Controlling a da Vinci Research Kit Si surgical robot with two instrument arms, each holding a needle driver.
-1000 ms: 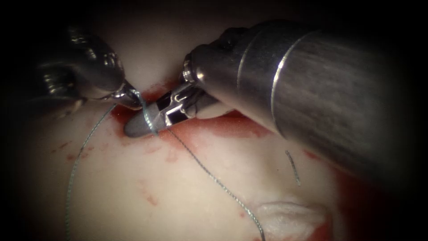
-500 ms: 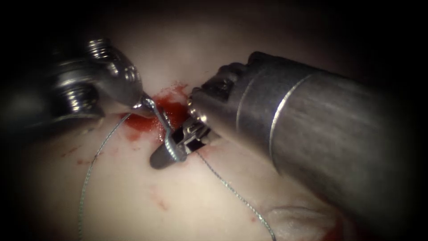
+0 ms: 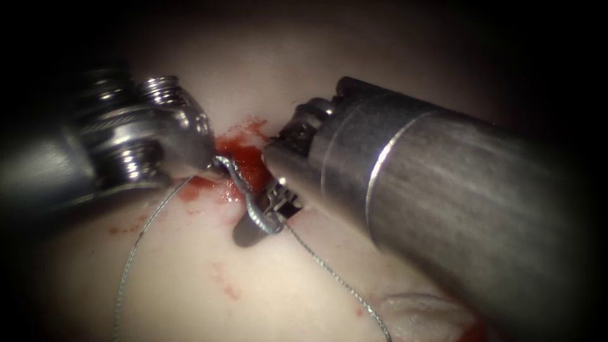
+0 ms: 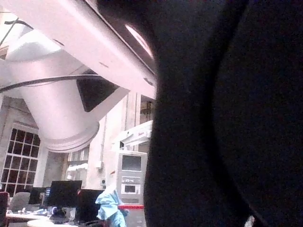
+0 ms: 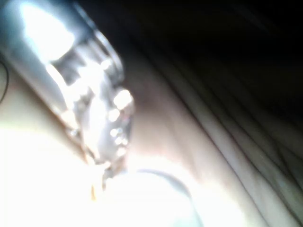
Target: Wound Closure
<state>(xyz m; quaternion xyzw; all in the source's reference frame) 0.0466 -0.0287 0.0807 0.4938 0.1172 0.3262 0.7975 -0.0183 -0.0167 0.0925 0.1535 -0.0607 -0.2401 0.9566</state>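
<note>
Left tool: your left arm's tool (image 3: pixel 212 166) comes in from the endoscope view's left, its tip at the edge of the red fluid. Its jaws look clenched on the thread right at the tip.
Right tool: your right arm's tool (image 3: pixel 253 231) reaches down from the right on its thick shaft, jaws pressed together, tip low over the tissue just below the red patch. You have thread wound around these jaws; whether they also pinch it, you cannot tell from here. In the right wrist view the tool (image 5: pixel 102 163) is washed out by glare.
Thread: the thread (image 3: pixel 237 180) runs taut from your left tip across the red fluid to the right jaws and wraps them. One strand trails from there toward the bottom right across the tissue; another curves from the left tool down the left side.
Needle: you cannot make out the needle at this moment; neither tool visibly holds it.
Tissue: the pale tissue (image 3: pixel 190 291) lies under both tools, with small red smears.
Red fluid: the red fluid (image 3: pixel 250 158) pools between the two tool tips, where the cut lies.
Cut: its edges are hidden by the fluid and tools.
</note>
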